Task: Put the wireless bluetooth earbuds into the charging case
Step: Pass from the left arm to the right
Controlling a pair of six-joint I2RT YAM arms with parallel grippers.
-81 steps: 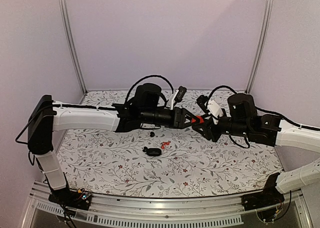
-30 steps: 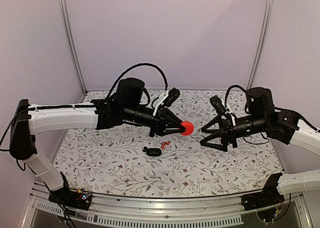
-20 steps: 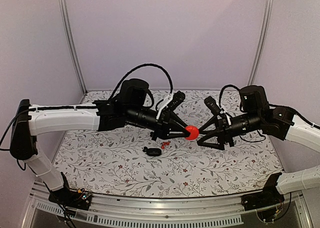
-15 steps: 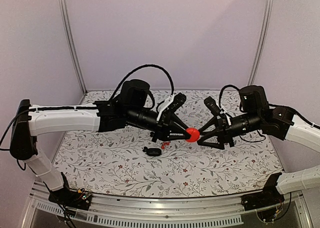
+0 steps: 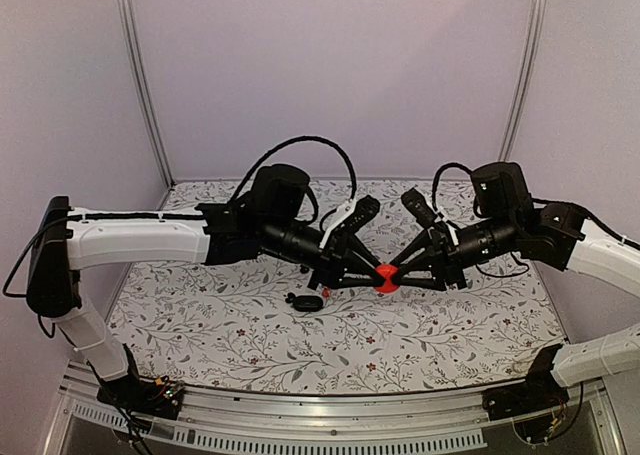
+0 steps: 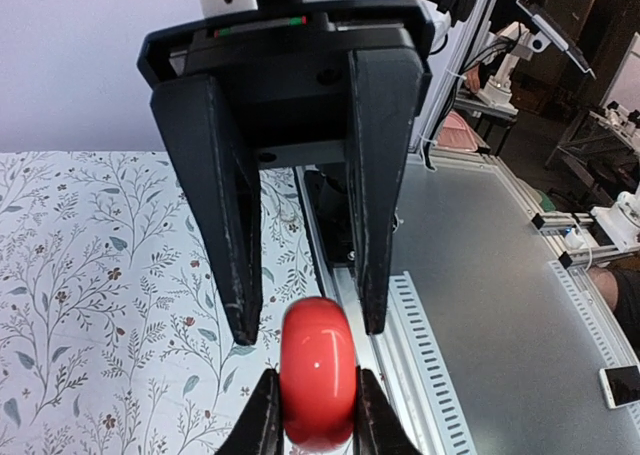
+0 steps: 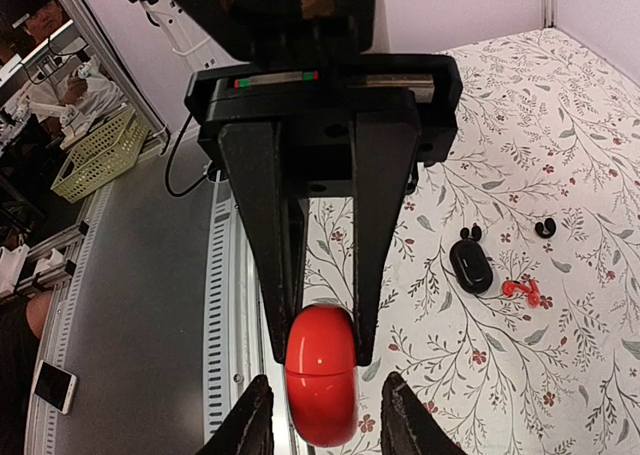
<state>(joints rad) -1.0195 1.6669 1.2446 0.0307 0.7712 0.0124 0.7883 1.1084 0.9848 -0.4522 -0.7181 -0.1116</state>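
Top external: L hand (image 5: 371, 271) clenched on red disc (image 5: 386, 278) mid-air. R hand (image 5: 402, 272) was closing, its fingers flanking the disc w/o touching. Charging case (image 5: 308, 302) lay on bench (image 5: 200, 315) below L hand, well apart from both. One earbud (image 7: 465, 233) sat just beside it, the other earbud (image 7: 545, 228) near.

I see the left arm's fingers (image 7: 265, 215) and the right arm's fingers (image 6: 215, 205) meet mid-air at a flat red round disc (image 5: 386, 277), crowding the air above the glossy black oval case (image 5: 308, 302), which lies below the left wrist. The near strip of floral desk (image 5: 400, 350) lies open.
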